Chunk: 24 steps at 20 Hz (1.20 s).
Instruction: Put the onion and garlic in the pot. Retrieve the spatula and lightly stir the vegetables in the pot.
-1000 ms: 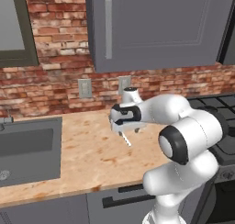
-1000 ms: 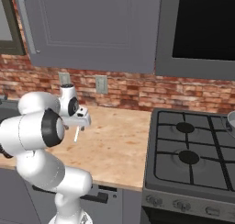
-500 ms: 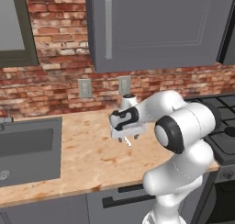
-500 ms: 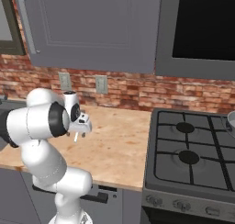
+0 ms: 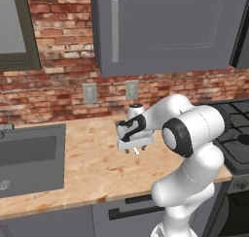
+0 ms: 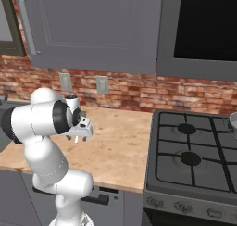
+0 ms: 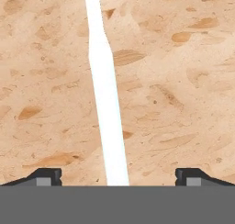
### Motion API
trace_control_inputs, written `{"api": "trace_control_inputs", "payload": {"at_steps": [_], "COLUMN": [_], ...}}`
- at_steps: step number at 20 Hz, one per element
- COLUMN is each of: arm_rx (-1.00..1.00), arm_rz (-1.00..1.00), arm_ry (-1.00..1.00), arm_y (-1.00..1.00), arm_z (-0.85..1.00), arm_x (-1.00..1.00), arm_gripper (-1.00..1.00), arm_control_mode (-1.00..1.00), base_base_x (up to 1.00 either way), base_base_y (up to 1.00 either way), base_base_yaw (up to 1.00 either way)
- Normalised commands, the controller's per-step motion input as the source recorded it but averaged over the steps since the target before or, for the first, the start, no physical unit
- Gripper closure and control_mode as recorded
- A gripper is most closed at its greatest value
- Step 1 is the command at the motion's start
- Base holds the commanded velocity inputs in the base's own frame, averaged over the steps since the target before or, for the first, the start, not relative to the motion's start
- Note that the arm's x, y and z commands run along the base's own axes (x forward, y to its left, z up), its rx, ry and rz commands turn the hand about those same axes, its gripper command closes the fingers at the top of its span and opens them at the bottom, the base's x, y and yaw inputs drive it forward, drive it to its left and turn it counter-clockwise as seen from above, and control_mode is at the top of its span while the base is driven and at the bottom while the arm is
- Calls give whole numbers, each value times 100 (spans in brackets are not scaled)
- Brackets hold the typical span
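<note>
While its jaws stand spread, the white arm's gripper (image 7: 117, 177) straddles the spatula's thin pale silver-white handle (image 7: 104, 90), which runs toward twelve o'clock over the speckled tan countertop (image 7: 179, 94).

Even, bright, rendered light; the spatula's handle is blown out to white in the hand view. The speckled tan wooden counter (image 5: 92, 158) shows no clear shadow beneath the arm. Edges look slightly soft and pixelated in the hand view, without lens distortion.
</note>
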Motion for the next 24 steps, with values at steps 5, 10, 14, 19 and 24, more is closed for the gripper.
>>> {"api": "trace_control_inputs", "payload": {"at_steps": [5, 10, 14, 19, 24], "arm_rx": [0, 0, 0, 0, 0], "arm_rz": [0, 0, 0, 0, 0], "arm_ry": [0, 0, 0, 0, 2], "arm_y": [2, 7, 7, 6, 11], "arm_z": [-21, -10, -9, -4, 0], "arm_x": [0, 0, 0, 0, 0], "arm_gripper": [-100, -100, 100, 100, 100], "arm_control_mode": [-100, -100, -100, -100, -100], "base_base_x": [0, 0, 0, 0, 0], "base_base_y": [0, 0, 0, 0, 0], "base_base_yaw": [0, 0, 0, 0, 0]}}
